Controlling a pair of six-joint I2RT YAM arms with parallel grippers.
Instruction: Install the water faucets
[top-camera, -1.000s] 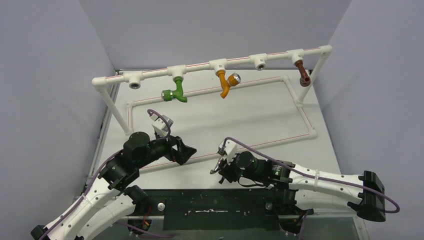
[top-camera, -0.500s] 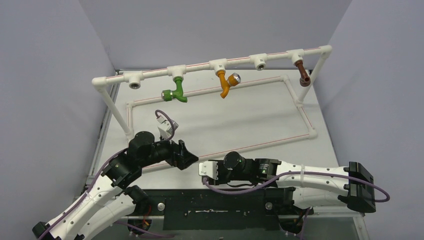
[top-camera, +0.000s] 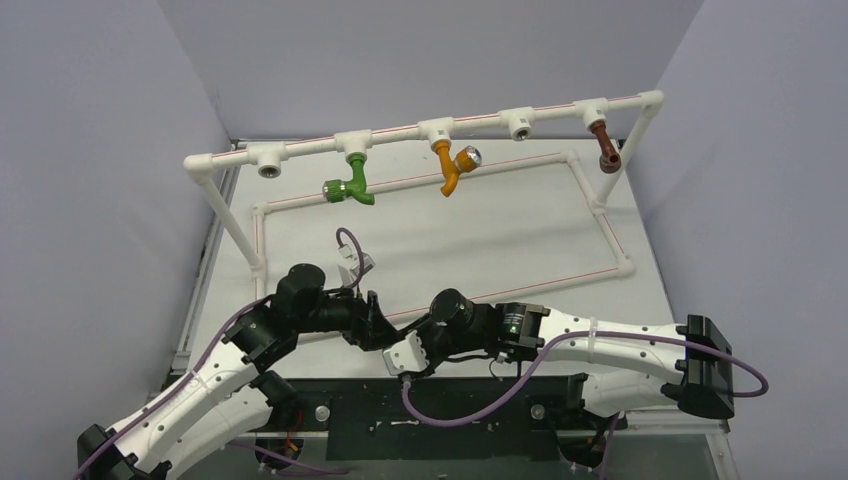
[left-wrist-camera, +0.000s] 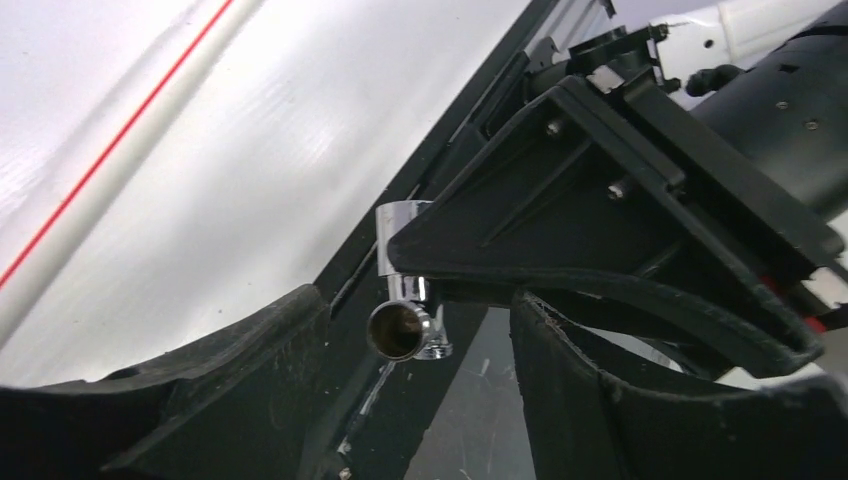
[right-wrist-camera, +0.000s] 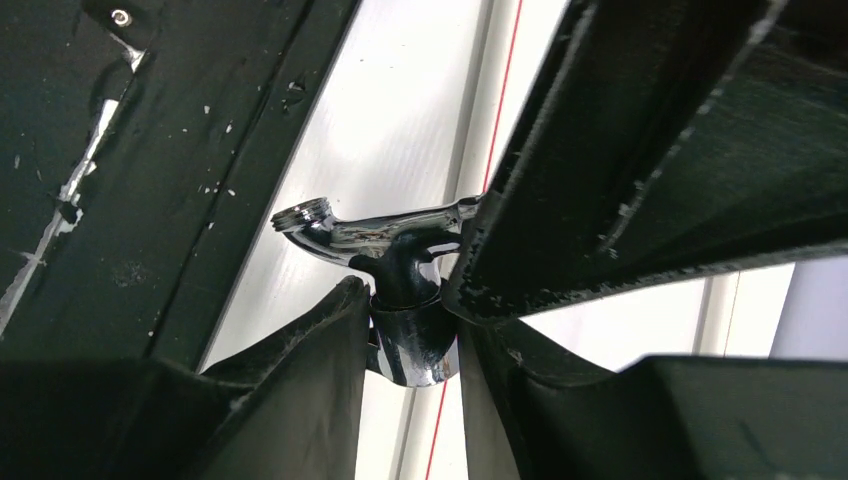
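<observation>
A shiny chrome water faucet is clamped by its body between the fingers of my right gripper, which is shut on it. My left gripper faces it with its jaws on either side of the faucet's round open end, a gap showing on both sides. In the top view the two grippers meet near the table's front, left gripper against right gripper; the faucet is hidden there. Green, orange and brown faucets hang from the white pipe rail.
Two tee fittings on the rail stand empty, one at the left and one right of centre. A white pipe frame with red lines lies flat on the table. A black strip runs along the near edge.
The right arm swung left, carrying the chrome faucet to the left gripper. The left gripper shifted right and toward the near edge, and its jaws narrowed around the faucet's end.
</observation>
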